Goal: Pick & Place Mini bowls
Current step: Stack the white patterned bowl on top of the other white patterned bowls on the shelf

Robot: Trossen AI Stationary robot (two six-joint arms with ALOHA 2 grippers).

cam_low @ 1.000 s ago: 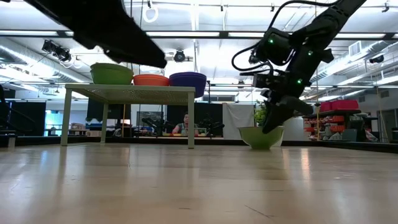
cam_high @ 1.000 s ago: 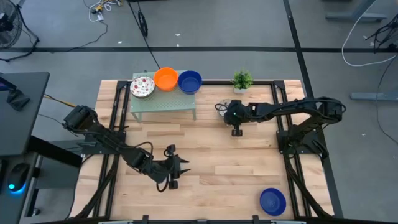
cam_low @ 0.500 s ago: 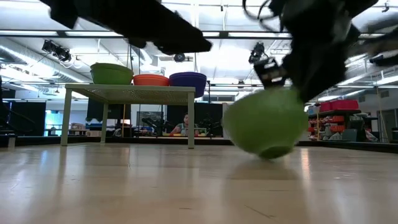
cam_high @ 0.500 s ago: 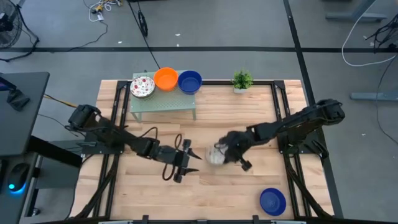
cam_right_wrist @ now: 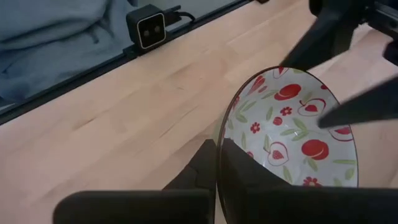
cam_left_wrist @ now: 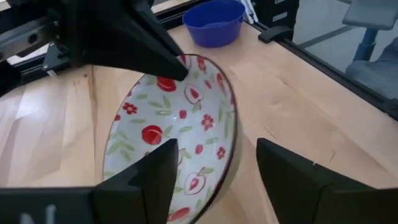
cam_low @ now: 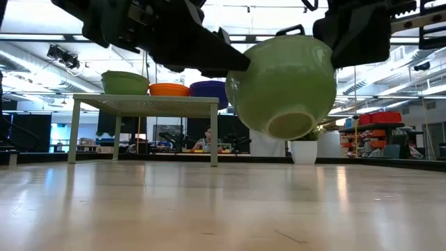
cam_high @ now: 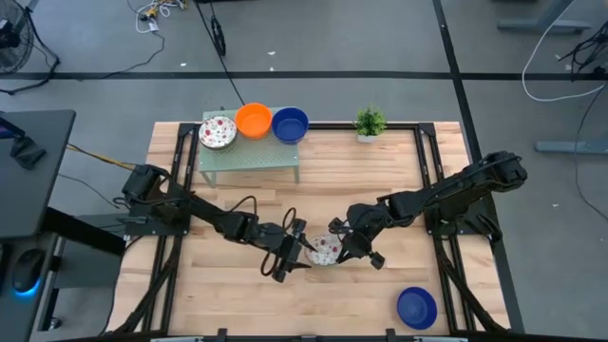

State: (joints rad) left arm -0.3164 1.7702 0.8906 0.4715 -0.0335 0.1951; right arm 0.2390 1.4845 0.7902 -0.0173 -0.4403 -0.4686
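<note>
Passing the red-patterned mini bowl (cam_high: 325, 250) mid-desk: right tool (cam_high: 348, 243) pinches its rim, left tool (cam_high: 296, 249) gapes wide; next, close.

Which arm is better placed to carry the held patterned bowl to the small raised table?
Left. Its tool is open at the white red-patterned bowl, nearer the small raised table; the right tool grips the rim.

Bright, even overhead light — ceiling strip lights (cam_low: 230, 38) glare in the low view, arms there read as dark silhouettes. Soft sheen on the table (cam_low: 209, 209), near edge slightly soft. Wrist views sharp mid-frame — own fingers blurred. Shadows faint, short.
</note>
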